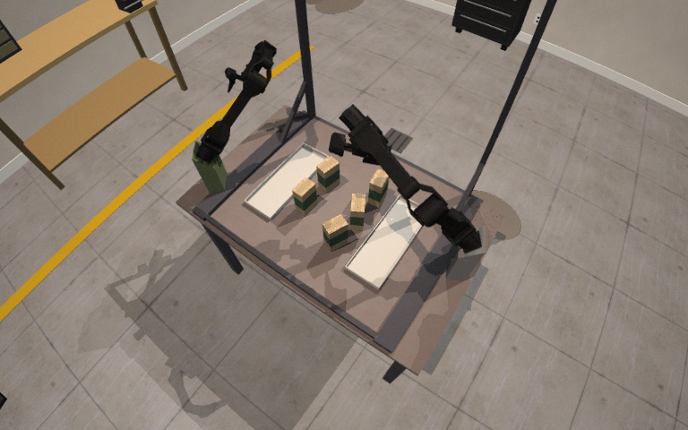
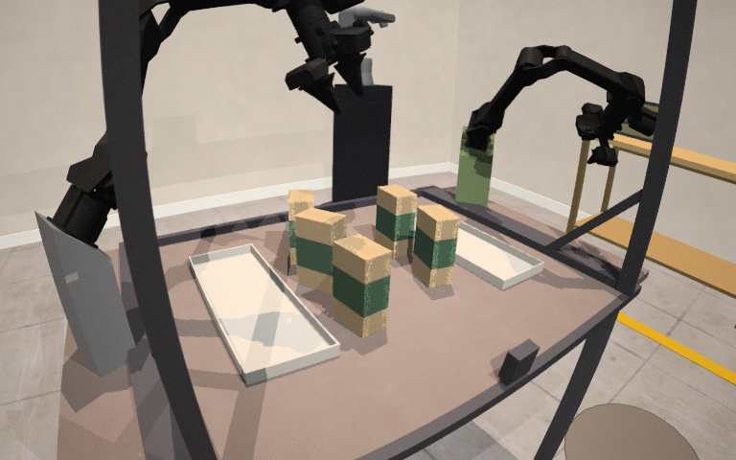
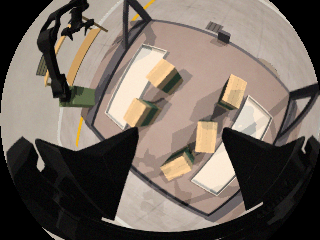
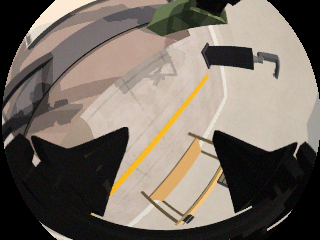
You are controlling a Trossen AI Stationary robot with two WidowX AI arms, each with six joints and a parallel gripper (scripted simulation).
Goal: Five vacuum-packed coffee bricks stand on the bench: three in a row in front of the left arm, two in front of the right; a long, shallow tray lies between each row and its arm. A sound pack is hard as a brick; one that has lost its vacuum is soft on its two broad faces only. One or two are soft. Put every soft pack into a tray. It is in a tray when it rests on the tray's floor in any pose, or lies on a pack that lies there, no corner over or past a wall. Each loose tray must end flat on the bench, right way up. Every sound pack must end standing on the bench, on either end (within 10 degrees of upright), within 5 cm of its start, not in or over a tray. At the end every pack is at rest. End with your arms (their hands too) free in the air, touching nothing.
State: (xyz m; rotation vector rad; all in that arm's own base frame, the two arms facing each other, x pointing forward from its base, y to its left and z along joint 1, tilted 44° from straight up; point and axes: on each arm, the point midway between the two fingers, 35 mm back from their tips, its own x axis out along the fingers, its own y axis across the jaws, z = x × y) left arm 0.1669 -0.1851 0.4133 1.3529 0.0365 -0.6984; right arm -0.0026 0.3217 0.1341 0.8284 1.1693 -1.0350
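Observation:
Five tan coffee packs with green bands stand upright on the bench. Three form a row (image 1: 357, 209) beside the left arm's tray (image 1: 383, 242). Two (image 1: 316, 183) stand beside the right arm's tray (image 1: 285, 181). Both white trays lie flat and hold nothing. My left gripper (image 1: 337, 144) is open and empty, high above the middle of the bench; its wrist view looks down on all the packs (image 3: 207, 136). My right gripper (image 1: 230, 78) (image 4: 172, 134) is open and empty, raised beyond the bench edge over the floor.
Dark frame posts (image 1: 305, 60) rise from the bench's corners. The right arm stands on a green pedestal (image 1: 209, 171). A small dark block (image 2: 517, 360) sits at the bench's near edge. A wooden shelf (image 1: 75, 75) stands off the bench, near the right gripper.

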